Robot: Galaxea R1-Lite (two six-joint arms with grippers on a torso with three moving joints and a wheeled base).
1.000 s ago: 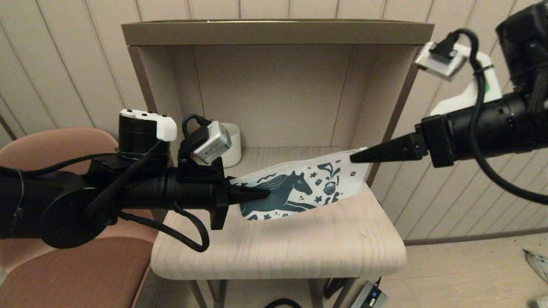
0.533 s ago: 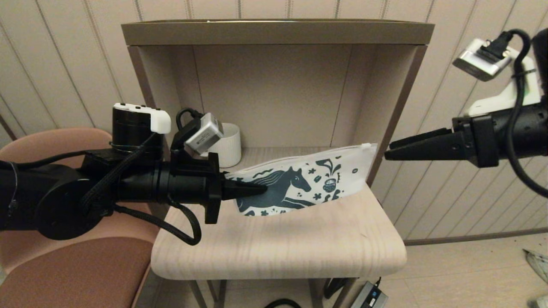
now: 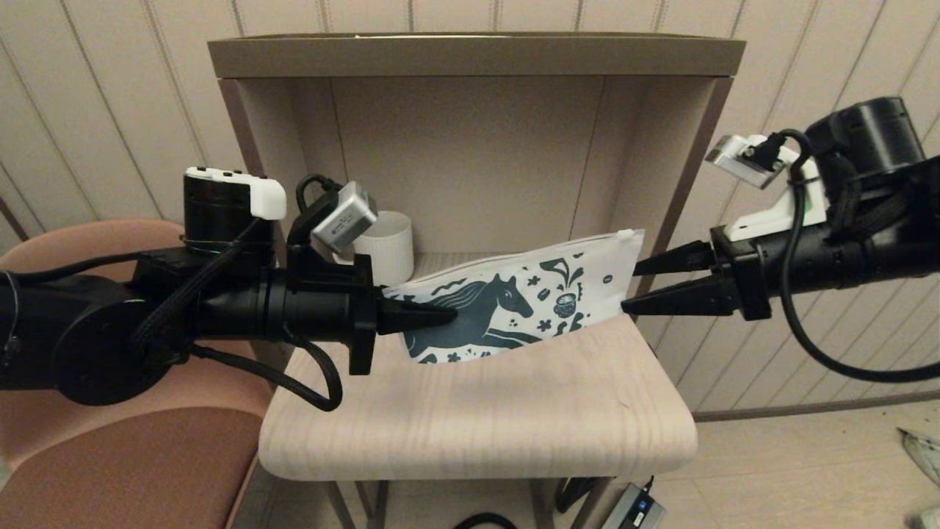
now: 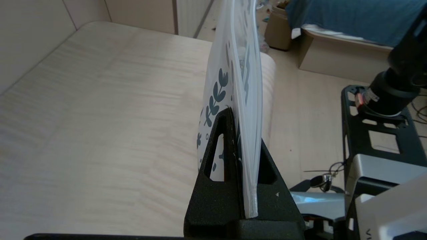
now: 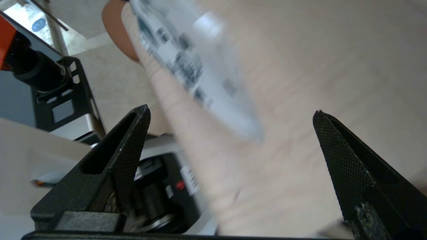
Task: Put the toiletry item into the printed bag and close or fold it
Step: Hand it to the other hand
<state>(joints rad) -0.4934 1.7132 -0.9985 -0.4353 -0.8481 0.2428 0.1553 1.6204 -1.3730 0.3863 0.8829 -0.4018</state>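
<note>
The printed bag (image 3: 532, 297), white with a teal horse, is held up on edge just above the wooden shelf (image 3: 477, 426). My left gripper (image 3: 452, 317) is shut on the bag's left end; in the left wrist view the bag (image 4: 245, 110) stands pinched between both fingers of the left gripper (image 4: 245, 133). My right gripper (image 3: 630, 286) is open at the bag's right end, its fingers apart and not touching it. In the right wrist view the bag (image 5: 196, 73) lies ahead of the spread fingers of the right gripper (image 5: 230, 113). The toiletry item is not in view.
A white ribbed mug (image 3: 385, 250) stands at the back left of the shelf behind my left wrist. The cabinet's side walls (image 3: 683, 184) and top board (image 3: 470, 55) enclose the space. A brown chair (image 3: 132, 455) sits to the left. A power adapter (image 3: 635, 507) lies on the floor.
My right gripper let go of the bag's right corner, pulled away to the right and opened, then came back toward that end. The left gripper lifted the bag slightly.
</note>
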